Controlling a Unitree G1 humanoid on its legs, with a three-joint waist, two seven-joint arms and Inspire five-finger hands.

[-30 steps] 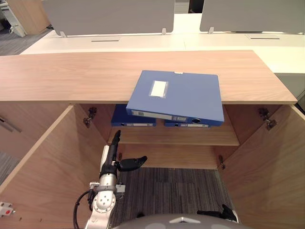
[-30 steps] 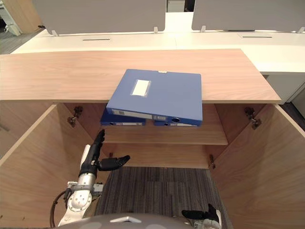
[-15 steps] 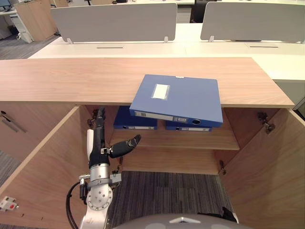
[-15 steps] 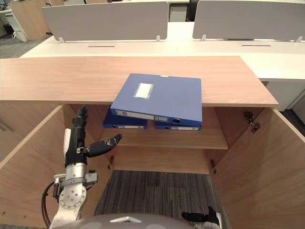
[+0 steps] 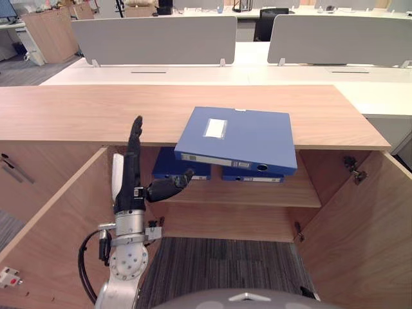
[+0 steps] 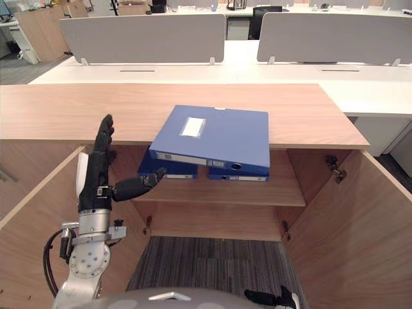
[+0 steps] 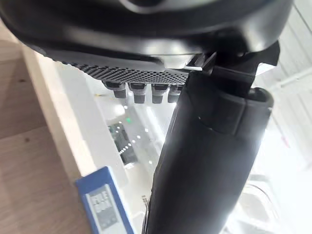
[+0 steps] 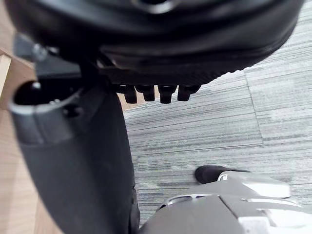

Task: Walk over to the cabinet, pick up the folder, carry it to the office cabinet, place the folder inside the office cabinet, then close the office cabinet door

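A blue folder [image 5: 238,136] with a white label lies flat on the wooden cabinet top [image 5: 84,112], its front edge hanging over the open cabinet. My left hand [image 5: 131,172] is raised in front of the cabinet's left side. It is open, fingers straight up to the top's edge and thumb pointing towards the folder, a short gap away. In the left wrist view the folder [image 7: 104,208] shows past the thumb [image 7: 204,161]. My right hand [image 6: 270,298] hangs low over the carpet, open and holding nothing.
Both cabinet doors stand open, left [image 5: 51,225] and right [image 5: 360,232]. Two more blue folders [image 5: 182,170] [image 5: 254,176] lie on the inner shelf [image 5: 257,193]. White desks with grey dividers [image 5: 154,38] stand behind the cabinet.
My left hand has risen from low inside the cabinet opening to the level of the cabinet top. The view has tilted up a little. The folder has not moved.
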